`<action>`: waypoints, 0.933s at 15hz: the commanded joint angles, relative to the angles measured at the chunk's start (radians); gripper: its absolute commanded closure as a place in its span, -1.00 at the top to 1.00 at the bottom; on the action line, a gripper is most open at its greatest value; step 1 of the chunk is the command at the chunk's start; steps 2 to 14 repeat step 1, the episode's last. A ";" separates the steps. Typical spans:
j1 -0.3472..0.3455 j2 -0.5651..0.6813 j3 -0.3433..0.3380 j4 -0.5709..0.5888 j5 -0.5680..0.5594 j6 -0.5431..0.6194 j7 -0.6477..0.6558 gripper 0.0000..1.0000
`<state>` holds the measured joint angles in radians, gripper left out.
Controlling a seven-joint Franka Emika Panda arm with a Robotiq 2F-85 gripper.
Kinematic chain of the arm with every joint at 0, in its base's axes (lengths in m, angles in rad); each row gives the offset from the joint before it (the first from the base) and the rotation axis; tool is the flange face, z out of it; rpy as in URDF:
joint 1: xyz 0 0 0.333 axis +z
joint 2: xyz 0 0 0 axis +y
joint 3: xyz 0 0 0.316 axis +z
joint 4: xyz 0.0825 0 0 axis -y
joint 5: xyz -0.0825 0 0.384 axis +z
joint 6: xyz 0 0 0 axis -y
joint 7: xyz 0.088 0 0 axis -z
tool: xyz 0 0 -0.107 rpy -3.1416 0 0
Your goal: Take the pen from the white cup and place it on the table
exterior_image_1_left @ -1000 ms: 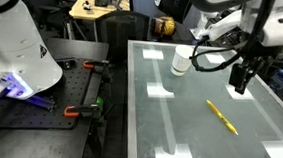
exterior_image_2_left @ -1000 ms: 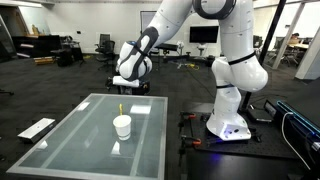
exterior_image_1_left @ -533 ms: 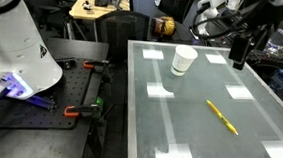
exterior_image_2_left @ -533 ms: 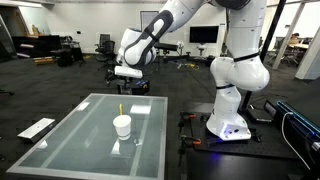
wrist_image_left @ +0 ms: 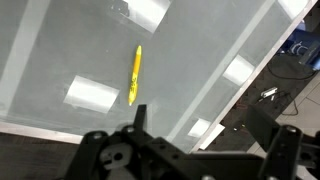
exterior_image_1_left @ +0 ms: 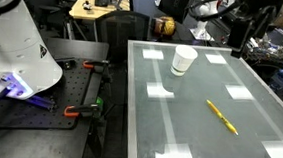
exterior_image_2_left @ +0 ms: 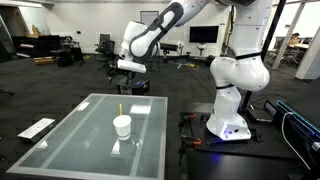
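Note:
The yellow pen (exterior_image_1_left: 221, 117) lies flat on the greenish glass table (exterior_image_1_left: 178, 132), apart from the white cup (exterior_image_1_left: 184, 60), which stands upright near the far end. In an exterior view the pen (exterior_image_2_left: 122, 108) shows just beyond the cup (exterior_image_2_left: 122, 126) on the table (exterior_image_2_left: 70, 145). My gripper (exterior_image_1_left: 239, 41) hangs high over the pen's end of the table, well above and away from both; it also shows in an exterior view (exterior_image_2_left: 126, 70). In the wrist view the gripper (wrist_image_left: 210, 130) is open and empty, with the pen (wrist_image_left: 135, 75) far below on the glass.
A black perforated bench (exterior_image_1_left: 71, 84) with clamps and the white robot base (exterior_image_1_left: 14, 40) stand beside the table. A brown round object (exterior_image_1_left: 163, 26) sits just past the table's far edge. Office chairs and desks fill the background.
My gripper has risen and shifted slightly sideways. The pen and the cup have not moved.

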<state>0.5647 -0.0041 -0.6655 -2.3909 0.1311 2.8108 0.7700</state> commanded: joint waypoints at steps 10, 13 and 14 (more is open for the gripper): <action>0.001 0.000 0.000 -0.001 0.000 0.000 0.000 1.00; 0.001 0.000 0.000 -0.001 0.000 0.000 0.000 1.00; 0.001 0.000 0.000 -0.001 0.000 0.000 0.000 1.00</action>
